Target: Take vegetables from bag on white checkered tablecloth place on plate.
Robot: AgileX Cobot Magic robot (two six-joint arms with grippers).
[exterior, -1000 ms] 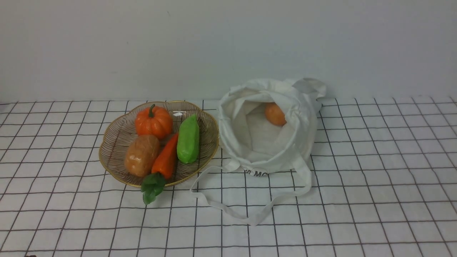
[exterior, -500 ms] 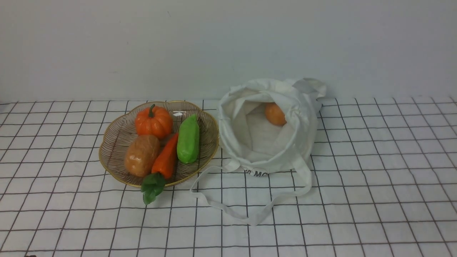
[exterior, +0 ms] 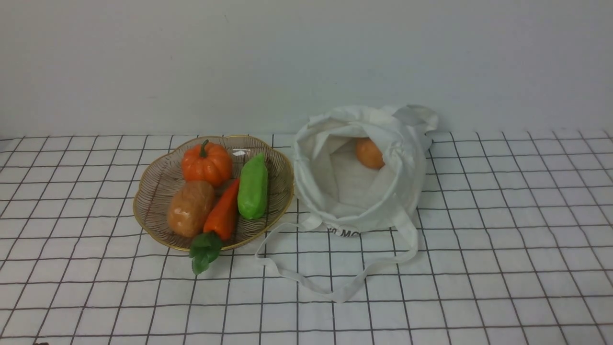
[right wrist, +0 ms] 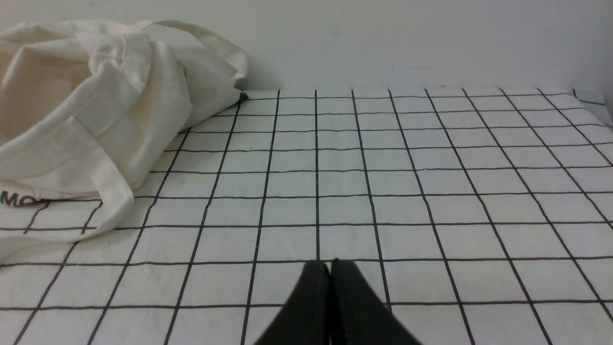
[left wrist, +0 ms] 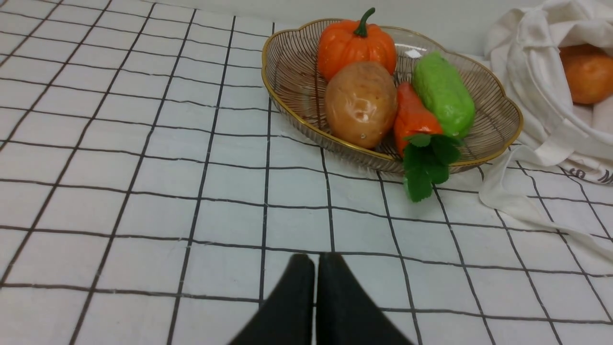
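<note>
The white cloth (exterior: 469, 268) was spread flat under everything, and thin black lines made little squares all over it. Behind it stood a plain, pale wall (exterior: 191, 62).

The plate (exterior: 158, 206) was see-through and brownish, with thin ridges and a wavy gold edge. It sat on my left side of the cloth. In it I had a round, bumpy orange pumpkin (exterior: 207, 164) with a green stem, a smooth brown potato (exterior: 191, 208), a shiny orange carrot (exterior: 222, 211) and a long green vegetable (exterior: 253, 188). The carrot lay between the potato and the green one. Its dark green leaves (exterior: 205, 250) hung over the plate's near edge.

Just to the right of the plate sat the bag (exterior: 412, 177), soft, white and wrinkly, with its mouth wide open. One more orange-brown vegetable (exterior: 369, 153) was inside, near the far side. A long strap (exterior: 335, 293) curled on the cloth in front, and black letters (exterior: 346, 233) showed under the bag's rim.

There was lots of open cloth to the right of the bag, and more in front of the plate. My left claw (left wrist: 316, 263) was closed, its tips together, holding nothing. My right claw (right wrist: 329, 268) was closed too, and held nothing.
</note>
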